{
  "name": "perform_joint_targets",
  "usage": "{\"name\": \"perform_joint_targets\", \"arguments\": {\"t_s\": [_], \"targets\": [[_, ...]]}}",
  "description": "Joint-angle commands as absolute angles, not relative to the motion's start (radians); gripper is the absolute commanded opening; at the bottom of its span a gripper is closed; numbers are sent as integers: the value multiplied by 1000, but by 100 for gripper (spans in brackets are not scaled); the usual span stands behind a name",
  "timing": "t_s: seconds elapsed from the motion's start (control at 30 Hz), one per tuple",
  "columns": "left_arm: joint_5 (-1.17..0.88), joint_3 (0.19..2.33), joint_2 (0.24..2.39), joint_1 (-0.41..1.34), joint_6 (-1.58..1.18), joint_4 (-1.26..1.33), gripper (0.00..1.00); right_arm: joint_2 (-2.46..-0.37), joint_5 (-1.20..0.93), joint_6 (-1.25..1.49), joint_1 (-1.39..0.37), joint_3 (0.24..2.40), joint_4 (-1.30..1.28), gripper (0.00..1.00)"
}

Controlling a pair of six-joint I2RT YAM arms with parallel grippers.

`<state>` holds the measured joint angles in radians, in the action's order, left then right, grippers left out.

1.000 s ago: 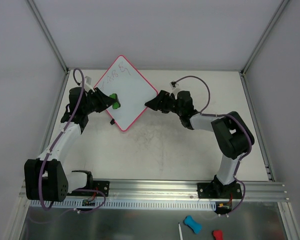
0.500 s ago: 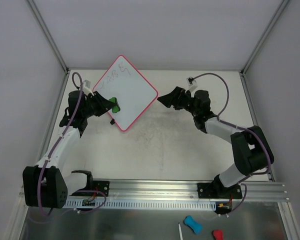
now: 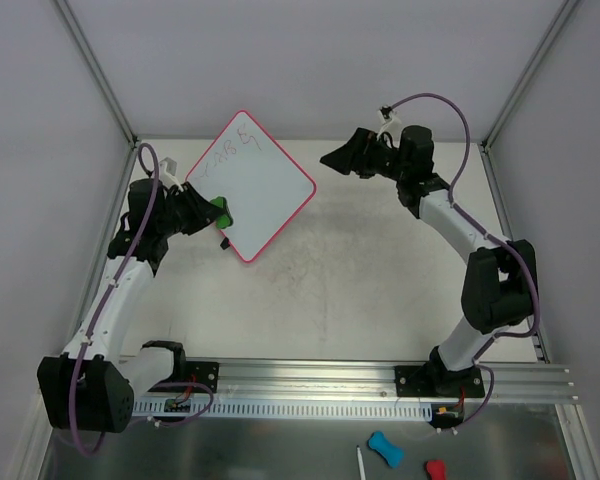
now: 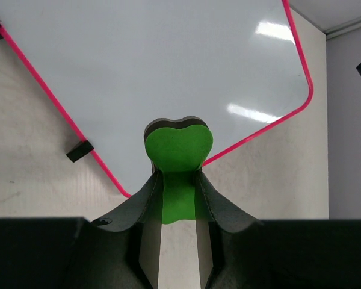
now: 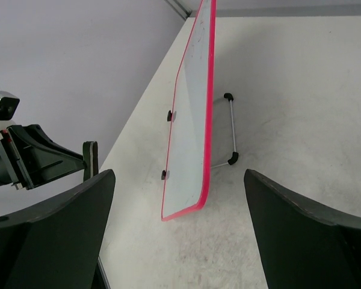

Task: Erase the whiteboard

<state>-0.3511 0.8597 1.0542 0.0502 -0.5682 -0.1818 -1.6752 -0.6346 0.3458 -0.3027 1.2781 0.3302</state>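
The whiteboard (image 3: 255, 190), white with a pink-red rim, stands tilted on a wire stand (image 5: 231, 129) at the back left of the table. Thin scribbles (image 3: 235, 150) mark its upper left part. My left gripper (image 3: 208, 214) is shut on a green eraser (image 3: 221, 211) by the board's lower left edge. In the left wrist view the eraser (image 4: 179, 150) pokes out between the fingers (image 4: 145, 198), its head over the board's (image 4: 168, 60) near corner. My right gripper (image 3: 336, 158) hangs open and empty to the right of the board, apart from it; the right wrist view shows the board (image 5: 189, 138) edge-on.
Black clips (image 3: 225, 243) sit on the board's rim. Grey walls and frame posts close in the table at the back and sides. Past the near rail lie a blue piece (image 3: 384, 448), a red piece (image 3: 435, 468) and a white pen (image 3: 361, 465).
My right gripper has drawn back from the board's right corner toward the back right and opened wider. The left gripper with the eraser has shifted slightly left along the board.
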Motion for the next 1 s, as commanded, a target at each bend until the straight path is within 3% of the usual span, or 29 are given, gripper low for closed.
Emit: {"name": "perform_joint_targets", "arguments": {"t_s": [0.0, 0.53, 0.97], "targets": [[-281, 910, 1092, 37, -517, -224, 0, -1721, -709, 305, -302, 1342, 230, 93], [-288, 986, 1272, 38, -549, -144, 0, -1959, -821, 360, -310, 1620, 204, 86], [-302, 928, 1255, 64, -554, -44, 0, -2046, -811, 377, -367, 1700, 199, 85]]}}
